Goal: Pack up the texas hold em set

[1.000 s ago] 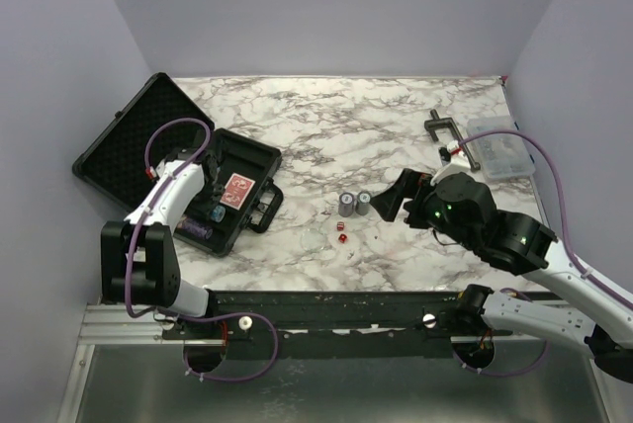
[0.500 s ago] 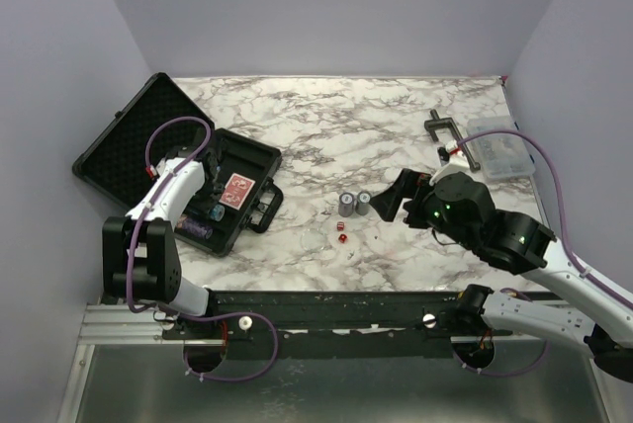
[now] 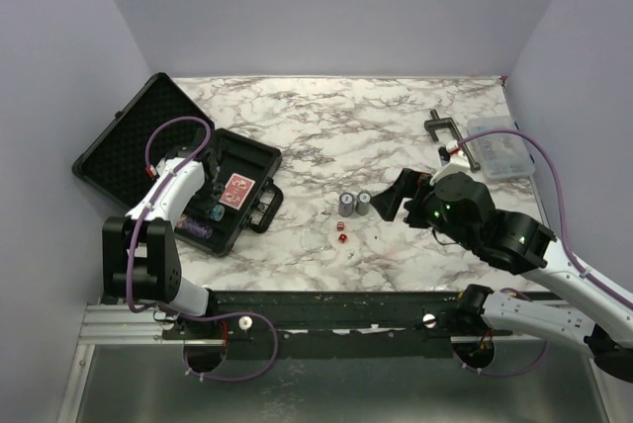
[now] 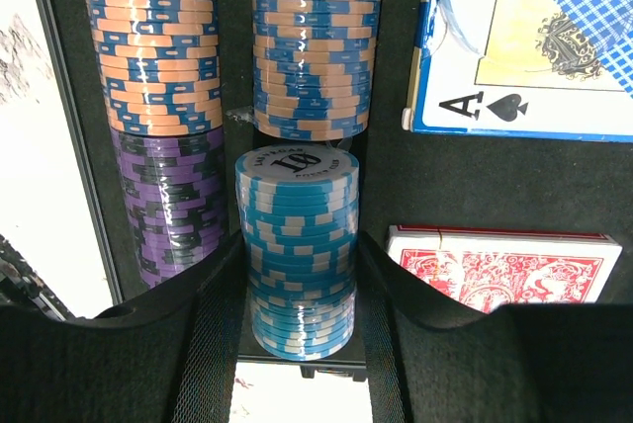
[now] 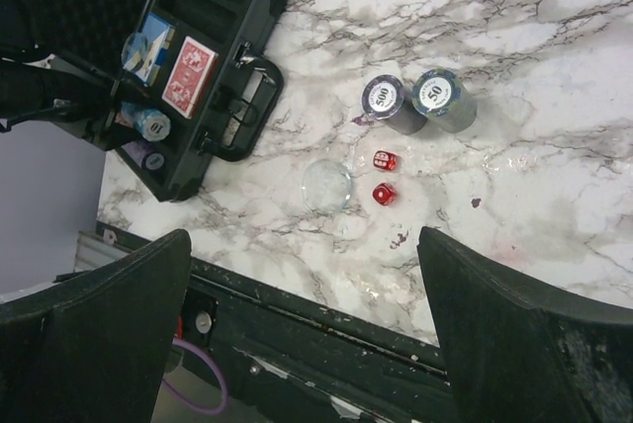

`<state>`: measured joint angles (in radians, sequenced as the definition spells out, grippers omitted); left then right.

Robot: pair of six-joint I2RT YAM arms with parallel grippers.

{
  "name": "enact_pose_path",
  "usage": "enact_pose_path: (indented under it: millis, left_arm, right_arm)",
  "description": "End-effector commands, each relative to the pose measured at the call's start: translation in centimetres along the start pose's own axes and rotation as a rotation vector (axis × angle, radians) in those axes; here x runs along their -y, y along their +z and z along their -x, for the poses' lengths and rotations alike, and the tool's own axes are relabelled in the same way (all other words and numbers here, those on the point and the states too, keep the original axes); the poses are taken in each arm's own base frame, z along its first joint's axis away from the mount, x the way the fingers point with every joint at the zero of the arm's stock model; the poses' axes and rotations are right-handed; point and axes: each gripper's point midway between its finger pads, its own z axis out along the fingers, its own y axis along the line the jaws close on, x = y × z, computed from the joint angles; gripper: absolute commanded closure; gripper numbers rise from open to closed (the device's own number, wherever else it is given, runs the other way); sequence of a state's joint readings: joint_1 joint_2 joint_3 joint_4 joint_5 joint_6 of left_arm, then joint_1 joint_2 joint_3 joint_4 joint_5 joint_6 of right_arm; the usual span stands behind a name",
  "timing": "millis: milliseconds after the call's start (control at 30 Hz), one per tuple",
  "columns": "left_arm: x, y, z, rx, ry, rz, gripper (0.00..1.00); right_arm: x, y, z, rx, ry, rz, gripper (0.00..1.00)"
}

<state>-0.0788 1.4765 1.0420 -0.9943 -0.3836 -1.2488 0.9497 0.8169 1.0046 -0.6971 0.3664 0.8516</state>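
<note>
**The left gripper (image 4: 297,275) grips chips inside the case (image 3: 129,141)**

The black case lies open at the left of the table (image 3: 346,117). The jaws of the left gripper press on both sides of a light blue chip stack (image 4: 297,215) in a chip slot, near the red card deck (image 4: 499,265). The right gripper (image 5: 305,245) hangs over the table with its jaws wide apart. Under it, two grey chip stacks (image 5: 388,102) and two red dice (image 5: 386,160) sit on the table, well apart from the case.

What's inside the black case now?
Orange chip stacks, purple stack, light-blue stack, red deck, blue deck. Left tool grips the light-blue stack, covering the case floor below.
</note>
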Motion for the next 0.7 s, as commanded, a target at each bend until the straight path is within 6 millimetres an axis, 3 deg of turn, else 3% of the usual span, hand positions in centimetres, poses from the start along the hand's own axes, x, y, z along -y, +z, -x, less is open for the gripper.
enact_pose_path:
  millis: [0, 200, 467, 667]
  left_arm:
    - [0.3, -0.5, 1.3, 0.037, -0.010, -0.004, 0.50]
    - [0.3, -0.6, 1.2, 0.031, -0.003, -0.009, 0.39]
    - [0.1, -2.1, 1.5, 0.036, 0.009, -0.069, 0.39]
    - [-0.3, -3.6, 2.1, 0.087, 0.156, -0.137, 0.39]
  right_arm:
    - [1.1, 0.0, -0.1, 0.012, -0.022, -0.039, 0.00]
    - [1.3, -0.1, -0.1, 0.016, -0.025, -0.043, 0.00]
    - [1.4, -0.2, -0.1, 0.019, -0.024, -0.046, 0.00]
    - [1.6, 0.0, -0.2, 0.021, -0.024, -0.048, 0.00]
